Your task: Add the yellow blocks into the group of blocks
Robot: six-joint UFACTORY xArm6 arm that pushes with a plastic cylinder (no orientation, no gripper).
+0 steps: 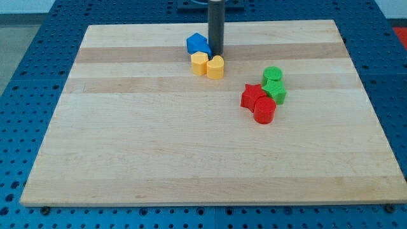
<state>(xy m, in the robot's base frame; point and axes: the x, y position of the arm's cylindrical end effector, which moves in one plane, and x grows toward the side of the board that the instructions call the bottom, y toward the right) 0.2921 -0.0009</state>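
Observation:
Two yellow blocks lie side by side near the view's top centre: a yellow hexagon-like block (200, 63) and a yellow rounded block (215, 67). A blue block (198, 44) touches them from above-left. My tip (216, 54) stands just behind the rounded yellow block and right of the blue block. To the right sits a group: a red star (252, 96), a red cylinder (264, 111), a green cylinder (273, 74) and a green star (275, 91), all touching or nearly so.
The wooden board (159, 152) lies on a blue perforated table (19, 95). The rod rises out of the view's top edge.

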